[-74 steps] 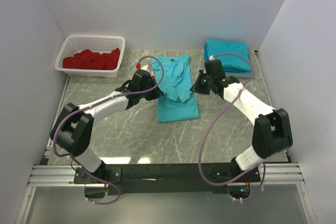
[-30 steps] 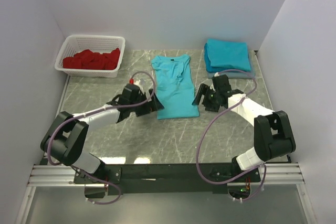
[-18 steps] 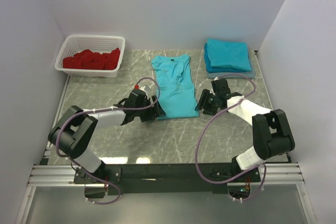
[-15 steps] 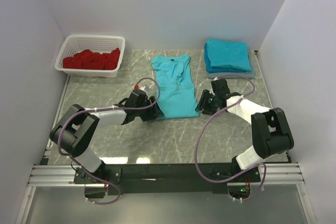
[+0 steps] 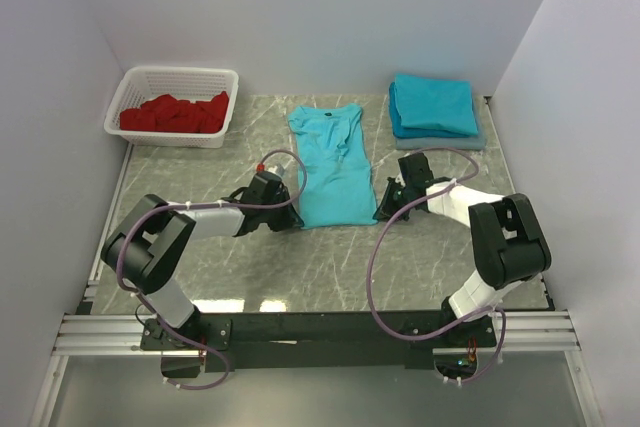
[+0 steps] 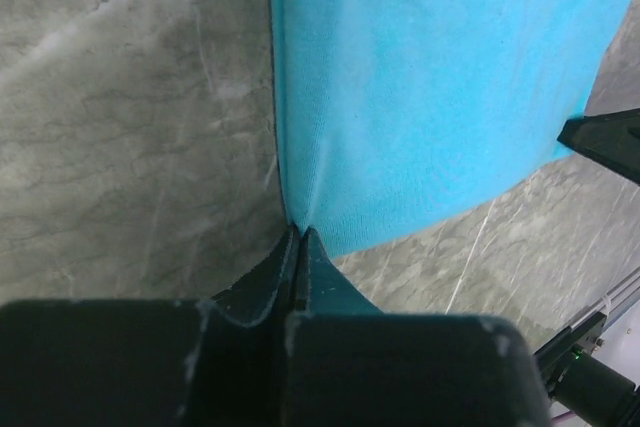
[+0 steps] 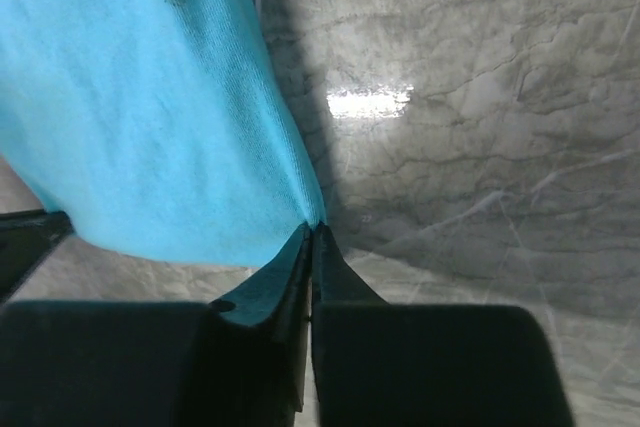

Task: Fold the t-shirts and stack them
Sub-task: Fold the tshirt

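A turquoise t-shirt (image 5: 334,165) lies folded lengthwise on the marble table, collar toward the back. My left gripper (image 5: 296,215) is shut on the shirt's near left corner; in the left wrist view the fabric (image 6: 420,87) puckers into the closed fingertips of the left gripper (image 6: 298,232). My right gripper (image 5: 380,209) is shut on the near right corner, and the right wrist view shows cloth (image 7: 150,107) pinched at the tips of the right gripper (image 7: 313,229). Folded turquoise t-shirts (image 5: 432,105) are stacked at the back right.
A white basket (image 5: 135,84) holding red cloth (image 5: 175,113) sits at the back left. White walls close in the table on three sides. Purple cables loop from both arms above the table.
Both grippers slid in to the shirt's near corners and closed on the fabric. The shirt's raised near edge now lies flat.
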`<state>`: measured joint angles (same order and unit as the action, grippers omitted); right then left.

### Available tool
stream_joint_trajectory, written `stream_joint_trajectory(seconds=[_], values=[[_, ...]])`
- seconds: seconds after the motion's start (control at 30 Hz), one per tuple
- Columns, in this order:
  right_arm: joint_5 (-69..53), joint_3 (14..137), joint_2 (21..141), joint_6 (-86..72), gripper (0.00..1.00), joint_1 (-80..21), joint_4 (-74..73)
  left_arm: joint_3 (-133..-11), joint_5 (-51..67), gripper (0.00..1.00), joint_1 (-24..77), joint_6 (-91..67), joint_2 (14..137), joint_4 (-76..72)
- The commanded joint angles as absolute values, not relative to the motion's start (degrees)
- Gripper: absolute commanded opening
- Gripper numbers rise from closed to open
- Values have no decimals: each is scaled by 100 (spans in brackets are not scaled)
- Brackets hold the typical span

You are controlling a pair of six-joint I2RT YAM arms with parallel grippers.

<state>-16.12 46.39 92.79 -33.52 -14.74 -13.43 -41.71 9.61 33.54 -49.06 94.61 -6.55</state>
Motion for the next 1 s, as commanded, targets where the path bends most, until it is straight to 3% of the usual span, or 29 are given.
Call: stream_joint_trajectory(seconds=[0.0, 0.27, 0.63, 0.97], values=[[-1775, 4465, 9176, -3392, 0, -1450, -1240, -4219, 949, 1, 3454, -4825, 9536, -536], [-1872, 3666, 8298, -3331, 0, -1555, -1564, -3561, 949, 1, 3857, -4957, 8642, -123], [-1900, 3014, 5486, -3384, 0, -1767, -3146, -3049, 801, 1, 4825, -5625, 6619, 852], [-1582, 4472, 6081, -3340, 0, -1687, -1820, -4042, 88, 0, 4404, -4993, 6679, 730]])
